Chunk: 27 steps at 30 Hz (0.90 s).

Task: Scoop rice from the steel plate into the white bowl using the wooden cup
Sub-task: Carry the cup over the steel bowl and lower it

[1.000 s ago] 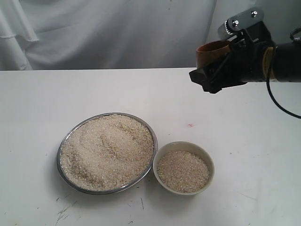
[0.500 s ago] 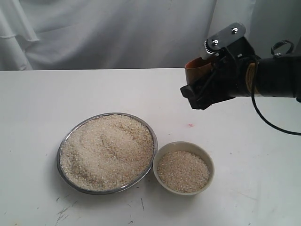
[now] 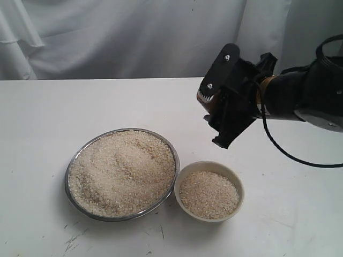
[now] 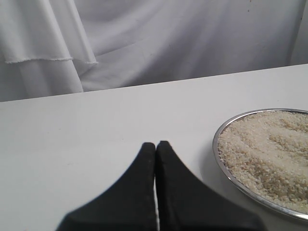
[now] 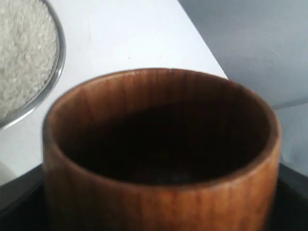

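Note:
The steel plate (image 3: 68, 176) lies on the white table, heaped with rice (image 3: 122, 171). To its right stands the white bowl (image 3: 236, 180), holding rice (image 3: 209, 194) of its own. My right gripper (image 3: 215, 116) hangs in the air above and behind the white bowl, rolled over to one side. It is shut on the wooden cup (image 5: 159, 192), whose dark inside looks empty. In the exterior view the gripper body hides most of the cup. My left gripper (image 4: 155, 144) is shut on nothing, held well above the table, off to the left of the plate.
A white cloth (image 3: 123, 37) hangs along the table's far edge. A small red mark (image 3: 217, 142) lies on the table under the right gripper. Dark scuffs (image 3: 75, 238) mark the front of the table.
The right arm has moved left and down toward the dishes. Its wrist has rolled, so the cup that showed on top is now mostly hidden behind the gripper.

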Tool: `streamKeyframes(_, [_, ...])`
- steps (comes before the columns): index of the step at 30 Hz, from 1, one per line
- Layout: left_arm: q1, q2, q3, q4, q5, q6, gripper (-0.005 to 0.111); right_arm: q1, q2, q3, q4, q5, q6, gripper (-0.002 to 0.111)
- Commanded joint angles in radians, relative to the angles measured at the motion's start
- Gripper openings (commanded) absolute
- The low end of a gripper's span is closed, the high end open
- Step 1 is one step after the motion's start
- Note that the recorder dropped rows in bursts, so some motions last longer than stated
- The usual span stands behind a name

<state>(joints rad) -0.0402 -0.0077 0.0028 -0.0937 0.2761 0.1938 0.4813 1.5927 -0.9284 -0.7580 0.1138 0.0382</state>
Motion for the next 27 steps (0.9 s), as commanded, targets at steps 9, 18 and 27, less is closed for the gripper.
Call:
streamKeyframes(9, [-0.007, 0.008, -0.003, -0.001, -0.010, -0.005, 0.000, 0.124, -0.005, -0.223, 0.327, 0.548, -0.539, 0.000])
streamKeyframes(18, [-0.007, 0.008, -0.003, -0.001, -0.010, -0.002, 0.000, 0.242, 0.116, -0.349, 0.329, 0.509, -0.589, 0.000])
streamKeyframes(27, [-0.007, 0.008, -0.003, -0.001, -0.010, -0.004, 0.000, 0.288, 0.304, -0.558, 0.222, 0.576, -0.470, 0.000])
